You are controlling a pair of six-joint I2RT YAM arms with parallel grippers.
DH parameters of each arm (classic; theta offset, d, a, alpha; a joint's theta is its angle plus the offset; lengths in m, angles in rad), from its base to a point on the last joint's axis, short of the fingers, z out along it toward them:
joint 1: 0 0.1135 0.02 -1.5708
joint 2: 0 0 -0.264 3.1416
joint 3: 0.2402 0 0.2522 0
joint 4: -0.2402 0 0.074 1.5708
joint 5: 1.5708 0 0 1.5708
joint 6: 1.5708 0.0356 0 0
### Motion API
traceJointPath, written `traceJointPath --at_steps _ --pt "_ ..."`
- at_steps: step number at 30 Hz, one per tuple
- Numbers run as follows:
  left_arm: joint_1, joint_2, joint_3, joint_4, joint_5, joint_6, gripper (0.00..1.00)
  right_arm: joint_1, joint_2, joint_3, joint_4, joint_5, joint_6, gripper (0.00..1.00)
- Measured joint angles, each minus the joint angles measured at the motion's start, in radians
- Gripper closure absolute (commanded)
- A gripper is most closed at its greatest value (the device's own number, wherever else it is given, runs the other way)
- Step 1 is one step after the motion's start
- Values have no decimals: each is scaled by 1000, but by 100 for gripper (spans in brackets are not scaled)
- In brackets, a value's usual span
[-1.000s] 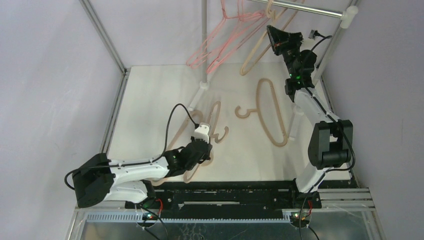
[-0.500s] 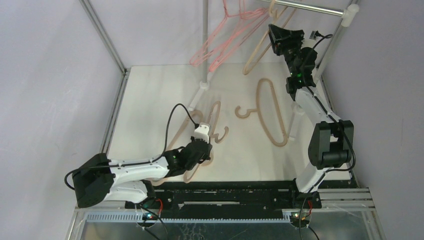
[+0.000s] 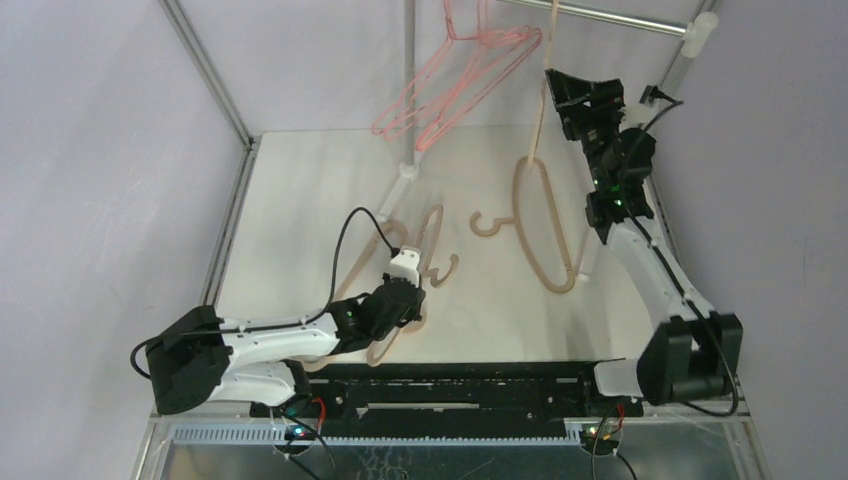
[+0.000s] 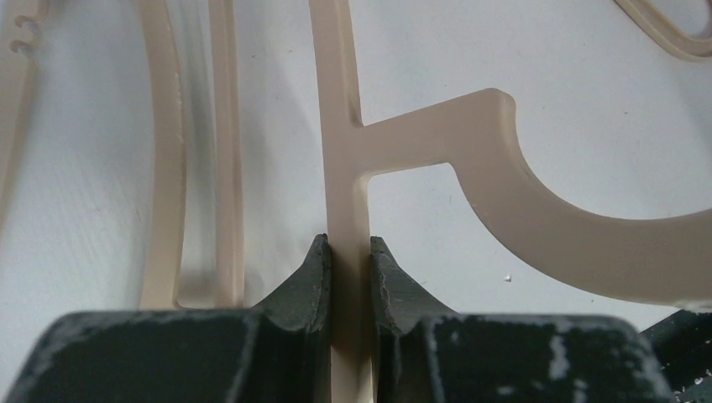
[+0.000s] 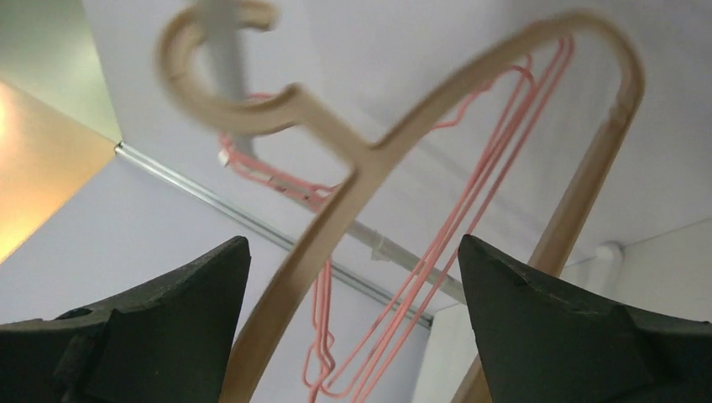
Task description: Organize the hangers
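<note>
A beige hanger [image 3: 541, 95] hangs by its hook from the rack rod [image 3: 620, 18], seen edge-on from above. My right gripper [image 3: 562, 92] stands open just to its right, off it. In the right wrist view the same hanger [image 5: 369, 159] crosses between the wide-apart fingertips [image 5: 354, 243] without touching them. Pink wire hangers [image 3: 452, 78] hang further left on the rod. My left gripper [image 4: 348, 248] is shut on the straight bar of a beige hanger [image 4: 340, 126] held up off the table [image 3: 300, 200], below its hook [image 4: 504, 185]. From above, that gripper [image 3: 402, 300] sits low at the table's front.
Another beige hanger [image 3: 545, 225] lies flat on the table's right half. A further beige hanger [image 4: 168, 168] overlaps the held one on its left. A vertical rack pole [image 3: 408, 90] stands at the back centre and a slanted one [image 3: 665, 90] beside my right arm.
My right gripper has opened and let go of the beige hanger, which now hangs on the rod and has swung edge-on. The right arm drew back toward the front. The left arm has not moved.
</note>
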Motion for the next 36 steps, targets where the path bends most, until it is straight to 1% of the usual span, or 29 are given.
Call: traceJointPath --at_steps 4,7,13,15,17,19,21,26,31,36 --pt "0 8 0 0 1 0 100 30 -161 -69 -30 50 -137 0" --pt "0 9 0 0 2 0 100 51 -284 -111 -88 99 -252 0" --pt "0 12 0 1 3 0 100 85 -500 -149 -320 253 -476 1" --pt "0 20 0 2 6 0 100 93 -540 -148 -417 301 -539 2" --pt "0 29 0 2 10 1 100 101 -562 -135 -544 349 -594 5" --pt "0 37 0 6 14 1 100 107 -560 -129 -651 378 -622 7" --pt "0 45 2 8 23 2 100 122 -547 -129 -758 400 -645 7" --pt "0 50 2 15 33 11 100 190 -469 -144 -947 437 -677 7" --pt "0 50 3 17 36 19 100 222 -351 -187 -1038 406 -685 6" --pt "1 50 3 20 37 22 100 237 -180 -196 -1083 377 -703 6"
